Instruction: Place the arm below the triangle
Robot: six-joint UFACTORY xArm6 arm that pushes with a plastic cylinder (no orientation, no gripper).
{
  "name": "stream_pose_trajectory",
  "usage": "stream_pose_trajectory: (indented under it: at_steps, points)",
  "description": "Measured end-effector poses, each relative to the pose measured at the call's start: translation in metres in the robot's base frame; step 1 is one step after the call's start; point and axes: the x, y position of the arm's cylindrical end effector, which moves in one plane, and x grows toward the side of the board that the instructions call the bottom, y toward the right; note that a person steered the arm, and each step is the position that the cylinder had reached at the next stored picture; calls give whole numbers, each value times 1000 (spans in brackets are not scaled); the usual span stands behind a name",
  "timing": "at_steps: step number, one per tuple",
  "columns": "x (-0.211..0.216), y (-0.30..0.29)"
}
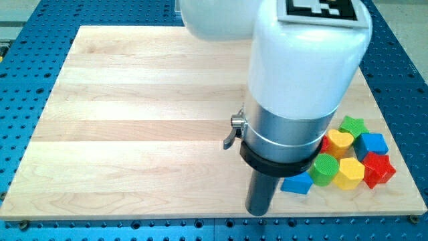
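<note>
A blue block (298, 183), which looks like the triangle, lies near the board's bottom right, partly hidden by the arm. My tip (257, 212) rests on the board just to the view's left of it and slightly lower, near the bottom edge. To the blue block's right is a cluster: a green cylinder (325, 169), a yellow hexagon (350, 174), a red star (378, 169), a blue cube (372, 142), a yellow heart (340, 140) and a green star (352, 125). A red block (327, 145) peeks out beside the arm; its shape is hidden.
The wooden board (134, 127) lies on a blue perforated table (20, 80). The large white and silver arm body (301, 73) covers the board's upper right middle. The board's bottom edge runs just below my tip.
</note>
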Motion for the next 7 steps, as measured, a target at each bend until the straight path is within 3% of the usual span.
stream_pose_trajectory:
  at_steps: [7]
  points:
    - [-2, 48]
